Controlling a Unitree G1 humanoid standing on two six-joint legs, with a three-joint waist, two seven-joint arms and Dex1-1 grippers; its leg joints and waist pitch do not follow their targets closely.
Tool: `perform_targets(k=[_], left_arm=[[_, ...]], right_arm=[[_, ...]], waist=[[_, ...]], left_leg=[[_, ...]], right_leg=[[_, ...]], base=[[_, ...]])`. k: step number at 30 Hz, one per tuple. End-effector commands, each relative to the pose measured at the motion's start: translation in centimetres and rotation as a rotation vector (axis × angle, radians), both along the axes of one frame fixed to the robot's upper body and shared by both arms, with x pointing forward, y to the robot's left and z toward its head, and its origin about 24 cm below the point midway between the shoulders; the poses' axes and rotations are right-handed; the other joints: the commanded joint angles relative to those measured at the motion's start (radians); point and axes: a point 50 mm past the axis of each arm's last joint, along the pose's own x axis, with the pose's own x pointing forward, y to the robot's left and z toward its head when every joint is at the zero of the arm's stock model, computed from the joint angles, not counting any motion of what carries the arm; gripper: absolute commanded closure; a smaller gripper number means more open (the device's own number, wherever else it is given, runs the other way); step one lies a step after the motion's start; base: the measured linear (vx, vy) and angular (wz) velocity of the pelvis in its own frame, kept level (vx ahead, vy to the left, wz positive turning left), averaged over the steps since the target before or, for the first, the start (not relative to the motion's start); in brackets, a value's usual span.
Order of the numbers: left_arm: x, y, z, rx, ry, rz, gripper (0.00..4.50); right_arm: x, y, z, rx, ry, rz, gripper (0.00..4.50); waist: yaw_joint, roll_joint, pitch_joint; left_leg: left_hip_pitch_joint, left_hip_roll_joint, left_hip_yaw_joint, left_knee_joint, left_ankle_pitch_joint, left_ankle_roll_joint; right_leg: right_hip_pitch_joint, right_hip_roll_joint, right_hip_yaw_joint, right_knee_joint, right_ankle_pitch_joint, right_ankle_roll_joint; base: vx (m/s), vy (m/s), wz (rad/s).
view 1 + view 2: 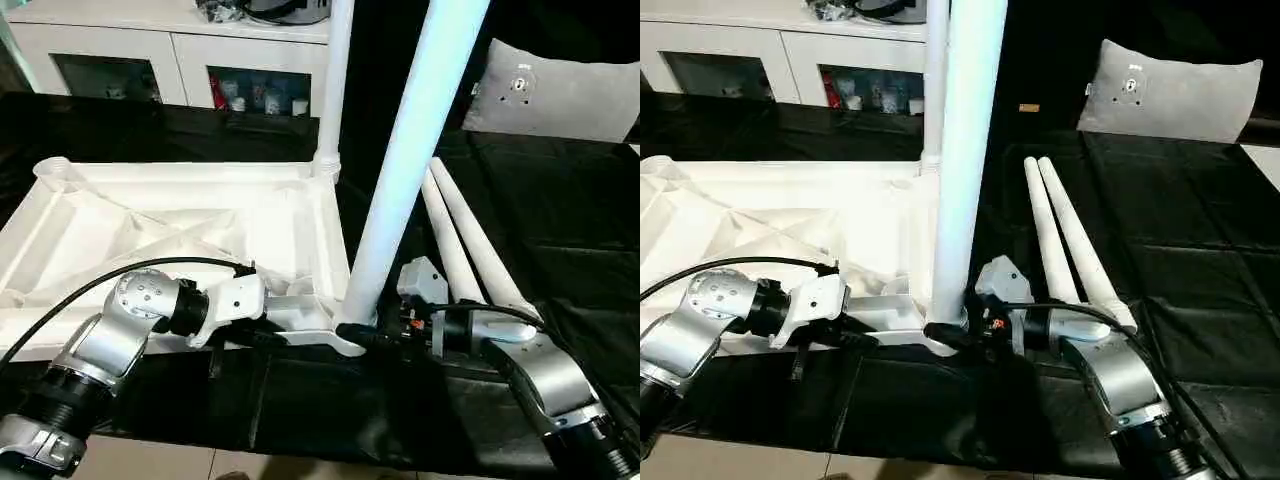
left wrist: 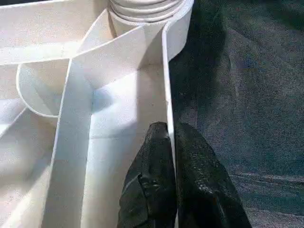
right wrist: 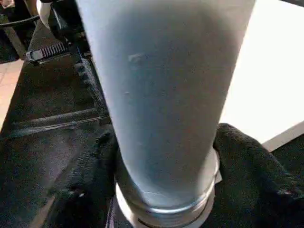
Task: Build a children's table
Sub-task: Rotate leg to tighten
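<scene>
No brand, label or writing can be read on anything here.

The children's table top [image 1: 180, 230] is all white plastic and lies upside down on the black cloth [image 1: 560, 210], its ribbed underside facing up with slanting ribs running toward round corner sockets. One leg [image 1: 333, 80] stands upright in the far corner socket of the top. A second leg [image 1: 410, 160], a long tapered tube, rises from the near corner socket and leans a little away from the top. Two more legs [image 1: 470, 240] lie side by side on the cloth just beside the top, close together at their far ends and a little apart at their near ends.

My left hand [image 2: 170, 142] has its two black fingers together, clamped on the thin rim wall of the top near the near corner socket. My right hand [image 1: 362, 335] sits at the foot of the leaning leg, a finger on either side of the tube just above the threaded collar; whether they press on it I cannot tell.

Beyond the top stands a white cabinet [image 1: 170, 50] with glass doors, and a grey-white cushion [image 1: 560, 90] lies on the cloth past the loose legs.
</scene>
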Motion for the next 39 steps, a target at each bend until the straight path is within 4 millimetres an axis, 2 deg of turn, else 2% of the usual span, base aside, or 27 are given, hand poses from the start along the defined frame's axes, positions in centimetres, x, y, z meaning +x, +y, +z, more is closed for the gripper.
perform_targets(k=[1,2,3,4,10,11,12,17,19,21,22,23,25,26,27,29,31,33,34,38,39], left_arm=[[0.1,-0.5,0.3,0.019,-0.023,-0.057,4.5],[0.1,-0.5,0.3,0.02,-0.024,-0.057,4.5],[0.1,-0.5,0.3,0.019,-0.024,-0.057,4.5],[0.2,-0.6,0.4,0.019,-0.025,-0.057,4.5],[0.2,-0.5,0.4,0.015,-0.026,-0.051,4.5],[0.2,-0.5,0.4,0.015,-0.026,-0.05,4.5],[0.1,-0.5,0.4,0.014,-0.025,-0.05,4.5],[0.2,-0.6,0.6,-0.004,-0.021,-0.026,4.5],[0.4,-0.7,0.8,-0.018,-0.027,0.036,4.5],[0.6,-0.7,1.0,-0.023,-0.035,0.098,4.5],[0.6,-0.9,1.2,-0.042,-0.037,0.141,4.5],[0.6,-1.0,1.3,-0.048,-0.037,0.153,4.5],[0.6,-1.4,1.6,-0.082,-0.034,0.2,4.5],[0.6,-2.3,2.0,-0.134,-0.032,0.275,4.5],[0.6,-2.8,2.0,-0.15,-0.043,0.314,4.5],[0.6,-3.2,2.1,-0.157,-0.05,0.34,4.5],[0.8,-5.5,2.7,-0.213,-0.071,0.455,4.5],[0.9,-5.9,2.8,-0.222,-0.075,0.475,4.5],[1.0,-6.5,3.1,-0.234,-0.082,0.5,4.5],[1.6,-7.5,3.6,-0.227,-0.123,0.564,4.5],[1.8,-7.5,3.6,-0.207,-0.144,0.573,4.5]], right_arm=[[-0.1,0.1,-0.3,-0.017,0.024,0.026,1.67],[-0.1,0.1,-0.4,-0.02,0.026,0.027,1.72],[-0.1,0.1,-0.4,-0.021,0.029,0.027,1.77],[-0.1,0.1,-0.5,-0.023,0.032,0.028,1.8],[-0.1,0.3,-0.8,-0.024,0.055,0.018,1.83],[-0.1,0.3,-0.9,-0.024,0.058,0.014,1.84],[0.0,0.4,-0.9,-0.024,0.06,0.012,1.84],[0.1,0.6,-1.2,-0.022,0.091,-0.021,1.84],[0.0,0.8,-1.8,-0.039,0.113,-0.073,1.84],[0.0,0.9,-2.4,-0.061,0.117,-0.129,1.84],[0.1,1.0,-2.8,-0.068,0.125,-0.173,1.84],[0.1,1.1,-2.9,-0.07,0.127,-0.186,1.84],[0.3,1.3,-3.3,-0.072,0.143,-0.231,1.84],[0.6,1.8,-3.9,-0.07,0.171,-0.304,1.84],[0.9,2.3,-4.0,-0.056,0.184,-0.344,1.84],[1.1,2.6,-4.0,-0.046,0.193,-0.37,1.84],[2.2,4.2,-3.9,-0.004,0.221,-0.5,1.84],[2.4,4.5,-3.9,0.001,0.226,-0.519,1.84],[2.5,4.8,-3.9,0.002,0.226,-0.536,1.85],[2.8,5.7,-3.7,0.015,0.231,-0.564,1.85],[2.7,5.9,-3.7,0.024,0.24,-0.572,1.85]], waist=[[-0.002,0.014,-0.074],[-0.002,0.013,-0.074],[-0.002,0.007,-0.075],[-0.001,0.011,-0.074],[-0.002,0.011,-0.074],[-0.002,0.016,-0.074],[-0.003,0.014,-0.074],[-0.004,0.012,-0.071],[-0.005,0.015,-0.067],[-0.007,0.014,-0.065],[-0.006,0.019,-0.063],[-0.01,0.016,-0.064],[-0.015,0.016,-0.063],[-0.021,0.014,-0.062],[-0.027,0.014,-0.061],[-0.028,0.014,-0.061],[-0.035,0.012,-0.061],[-0.032,0.01,-0.063],[-0.03,0.009,-0.062],[-0.027,0.01,-0.066],[-0.027,0.006,-0.067]], left_leg=[[0.002,0.022,0.0,-0.063,-0.116,0.023],[0.002,0.022,0.0,-0.063,-0.116,0.024],[0.001,0.022,0.001,-0.062,-0.111,0.026],[0.001,0.022,0.0,-0.062,-0.106,0.027],[0.002,0.022,0.0,-0.062,-0.106,0.026],[0.002,0.022,-0.001,-0.062,-0.107,0.026],[0.002,0.022,0.0,-0.062,-0.109,0.025],[0.003,0.022,-0.001,-0.064,-0.132,0.014],[0.004,0.022,-0.002,-0.067,-0.154,0.007],[0.005,0.023,-0.002,-0.068,-0.164,-0.003],[0.005,0.022,-0.003,-0.069,-0.175,-0.009],[0.003,0.024,-0.003,-0.07,-0.174,-0.015],[0.002,0.022,-0.003,-0.072,-0.186,-0.02],[0.003,0.022,-0.006,-0.073,-0.198,-0.021],[-0.002,0.021,-0.006,-0.072,-0.188,-0.023],[0.0,0.019,-0.007,-0.071,-0.194,-0.021],[0.002,0.021,-0.004,-0.069,-0.18,-0.017],[0.0,0.016,-0.003,-0.066,-0.167,-0.016],[0.0,0.017,-0.003,-0.067,-0.165,-0.012],[-0.003,0.015,-0.003,-0.066,-0.14,-0.008],[-0.005,0.014,-0.003,-0.066,-0.132,-0.004]], right_leg=[[0.06,-0.065,0.047,-0.065,-0.024,-0.239],[0.059,-0.065,0.047,-0.065,-0.026,-0.239],[0.061,-0.065,0.047,-0.065,-0.025,-0.238],[0.06,-0.066,0.047,-0.064,-0.025,-0.239],[0.059,-0.065,0.047,-0.064,-0.029,-0.237],[0.058,-0.066,0.046,-0.064,-0.028,-0.239],[0.059,-0.065,0.046,-0.064,-0.028,-0.239],[0.059,-0.066,0.047,-0.07,-0.091,-0.227],[0.056,-0.067,0.046,-0.075,-0.135,-0.22],[0.053,-0.067,0.046,-0.078,-0.168,-0.211],[0.052,-0.068,0.046,-0.081,-0.201,-0.203],[0.054,-0.068,0.046,-0.079,-0.202,-0.201],[0.054,-0.066,0.046,-0.081,-0.223,-0.196],[0.051,-0.066,0.045,-0.084,-0.246,-0.19],[0.051,-0.064,0.045,-0.082,-0.231,-0.195],[0.05,-0.064,0.044,-0.085,-0.244,-0.194],[0.044,-0.064,0.046,-0.087,-0.239,-0.197],[0.048,-0.063,0.046,-0.089,-0.246,-0.187],[0.045,-0.061,0.047,-0.089,-0.24,-0.18],[0.048,-0.059,0.046,-0.085,-0.185,-0.173],[0.05,-0.059,0.046,-0.084,-0.165,-0.173]], base=[[0.0,0.0,0.0],[0.0,0.0,0.0],[0.0,0.0,0.0],[0.0,0.0,0.0],[0.0,0.0,0.0],[0.0,0.0,0.0],[0.0,0.0,0.0],[0.0,0.0,0.0],[0.0,0.0,0.0],[0.0,0.0,0.0],[0.0,0.0,0.0],[0.0,0.0,0.0],[0.0,0.0,0.0],[0.0,0.0,0.0],[0.0,0.0,0.0],[0.0,0.0,0.0],[0.0,0.0,0.0],[0.0,0.0,0.0],[0.0,0.0,0.0],[0.0,0.0,0.0],[0.0,0.0,0.0]])
